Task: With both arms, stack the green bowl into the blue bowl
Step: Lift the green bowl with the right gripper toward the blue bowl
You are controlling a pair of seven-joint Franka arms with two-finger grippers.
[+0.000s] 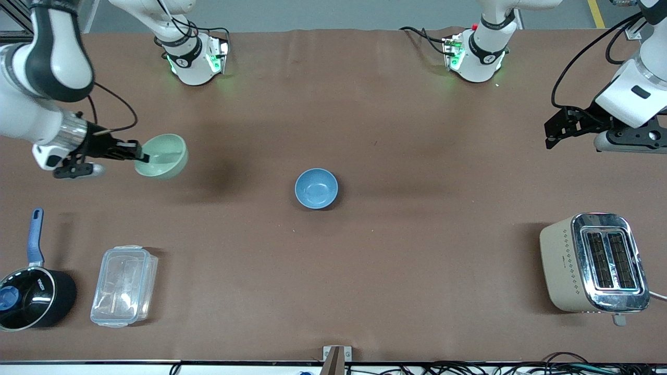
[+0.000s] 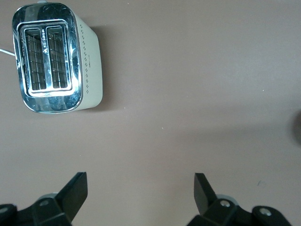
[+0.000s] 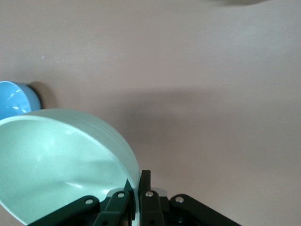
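Toward the right arm's end of the surface (image 1: 365, 104), the right pincer (image 1: 139, 154) pinched the rim of the tilted pale mint-green bowl (image 1: 162, 156), held aloft. At centre sat the small sky-blue bowl (image 1: 316, 188). Such a thin rim grip risked slippage. The left pincer (image 2: 141, 188) waited agape, empty.

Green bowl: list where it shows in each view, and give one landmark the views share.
Front view: green bowl held by its rim in the right claw, raised above the table toward the right arm's end.
Left wrist view: not in it.
Right wrist view: fills the lower corner.
Shared landmark: blue bowl, in front and right wrist views.
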